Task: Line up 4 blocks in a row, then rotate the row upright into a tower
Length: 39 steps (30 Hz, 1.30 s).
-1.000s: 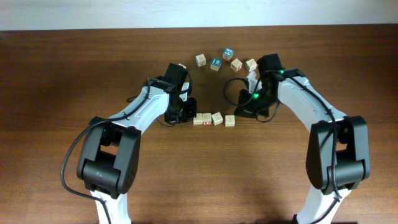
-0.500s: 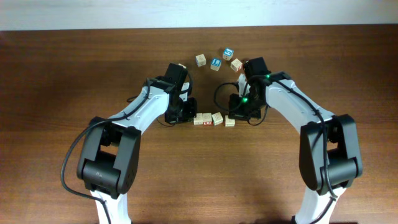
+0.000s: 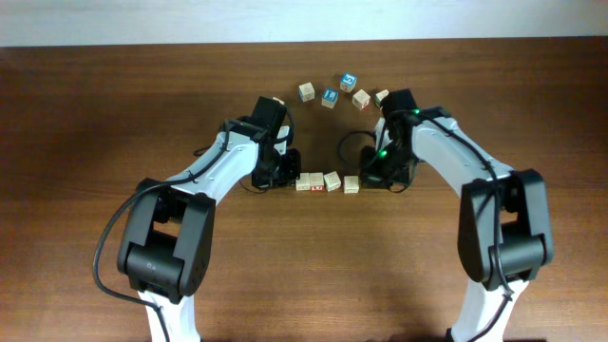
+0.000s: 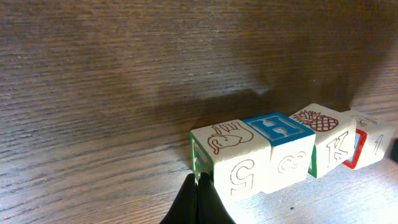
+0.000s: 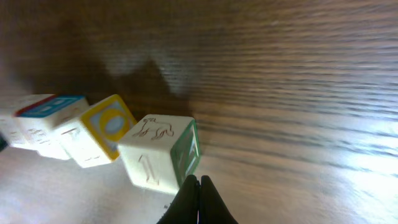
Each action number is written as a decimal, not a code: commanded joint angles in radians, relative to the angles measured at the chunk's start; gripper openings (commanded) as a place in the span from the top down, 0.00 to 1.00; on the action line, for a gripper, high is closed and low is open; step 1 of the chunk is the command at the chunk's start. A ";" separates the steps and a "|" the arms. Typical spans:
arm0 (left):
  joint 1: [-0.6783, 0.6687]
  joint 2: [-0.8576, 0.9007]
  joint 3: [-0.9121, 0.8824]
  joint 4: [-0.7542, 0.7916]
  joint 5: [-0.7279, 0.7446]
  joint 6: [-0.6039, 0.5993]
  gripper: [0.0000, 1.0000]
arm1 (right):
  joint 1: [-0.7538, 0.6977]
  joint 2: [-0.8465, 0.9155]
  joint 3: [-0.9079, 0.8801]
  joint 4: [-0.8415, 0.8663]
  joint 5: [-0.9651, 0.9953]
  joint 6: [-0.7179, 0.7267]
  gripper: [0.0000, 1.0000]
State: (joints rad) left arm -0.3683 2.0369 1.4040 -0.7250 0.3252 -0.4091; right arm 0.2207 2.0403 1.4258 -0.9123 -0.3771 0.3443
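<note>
Left claw (image 4: 199, 193) pinched shut, empty, tip at the left end of the block row (image 3: 326, 181). Right claw (image 5: 199, 193) also shut, empty, tip by the right end block (image 5: 163, 151). Four blocks sit mid-tabletop (image 3: 114, 114) between the claws, row slightly crooked. Rotation looks underway, not finished. Loose cubes (image 3: 361, 98) lie farther back.

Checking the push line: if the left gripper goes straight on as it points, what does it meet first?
The alphabet cube with a red hand drawing on top; the shut left gripper sits right at its green-printed side, maybe already touching.
</note>
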 commanded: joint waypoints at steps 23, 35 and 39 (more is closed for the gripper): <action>-0.005 0.011 -0.011 -0.008 0.010 -0.005 1.00 | 0.127 0.026 0.113 -0.225 0.053 -0.046 0.96; -0.005 0.011 -0.011 -0.008 0.010 -0.005 1.00 | 0.179 0.027 0.050 -0.044 0.180 0.008 0.96; -0.005 0.011 -0.011 -0.008 0.010 -0.005 1.00 | 0.179 0.027 0.050 -0.031 0.179 0.003 0.96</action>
State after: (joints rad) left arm -0.3683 2.0369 1.4040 -0.7326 0.3252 -0.4091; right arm 0.3927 2.0640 1.4799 -0.9478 -0.2173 0.3439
